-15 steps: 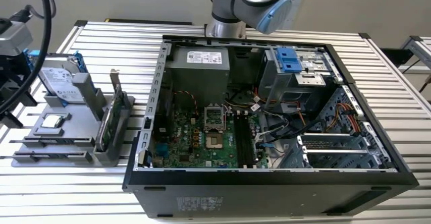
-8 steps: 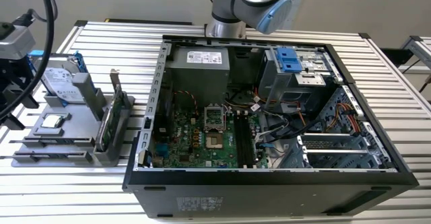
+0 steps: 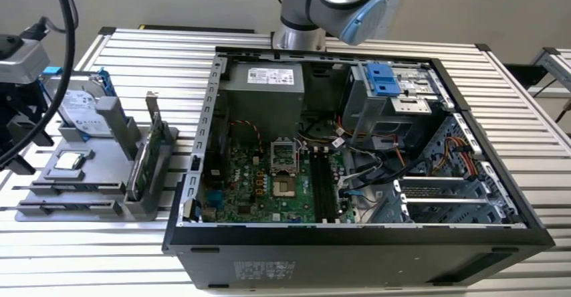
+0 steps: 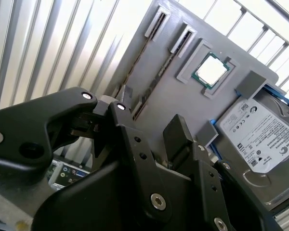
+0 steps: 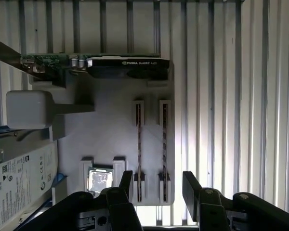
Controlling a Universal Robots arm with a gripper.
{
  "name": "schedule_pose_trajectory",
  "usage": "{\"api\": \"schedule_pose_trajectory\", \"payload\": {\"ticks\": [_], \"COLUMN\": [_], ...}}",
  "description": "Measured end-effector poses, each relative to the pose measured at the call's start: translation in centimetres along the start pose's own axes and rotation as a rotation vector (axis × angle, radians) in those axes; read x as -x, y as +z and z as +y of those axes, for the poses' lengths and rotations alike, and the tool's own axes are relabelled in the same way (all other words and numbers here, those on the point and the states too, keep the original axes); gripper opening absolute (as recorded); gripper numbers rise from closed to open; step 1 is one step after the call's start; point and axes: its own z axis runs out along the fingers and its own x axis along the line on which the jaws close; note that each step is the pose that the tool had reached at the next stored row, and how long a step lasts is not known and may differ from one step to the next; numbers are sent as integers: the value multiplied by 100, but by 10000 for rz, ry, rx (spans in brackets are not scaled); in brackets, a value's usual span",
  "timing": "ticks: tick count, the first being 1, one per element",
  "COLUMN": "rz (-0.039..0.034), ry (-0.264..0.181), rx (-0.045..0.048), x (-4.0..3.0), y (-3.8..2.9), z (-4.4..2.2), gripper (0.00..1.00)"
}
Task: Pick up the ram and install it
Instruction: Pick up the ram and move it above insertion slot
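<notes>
With tool (image 5: 157,176) spread wide, hovering above ram (image 5: 164,144), edge-up in slot of grey holder (image 3: 103,173), lower left of exterior view. Probably light, stiff, fragile; best pinched across flat faces, mid-length.

A table (image 3: 116,49) with a top of silvery metal slats carries everything. An open black computer case (image 3: 357,250) lies on its side across the middle of it, open face up. Just beside the case, on the exterior view's left, a flat grey holder tray (image 3: 80,203) rests on the slats; whether the two touch cannot be told. Behind the case, the arm's base (image 3: 299,39) stands near the table's far edge.
</notes>
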Motion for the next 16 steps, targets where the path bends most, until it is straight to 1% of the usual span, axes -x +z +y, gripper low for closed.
{"api": "schedule_pose_trajectory", "payload": {"ticks": [16], "rz": [0], "ry": [-9], "rx": [0], "x": [-1], "y": [105], "z": [-2], "gripper": [100]}}
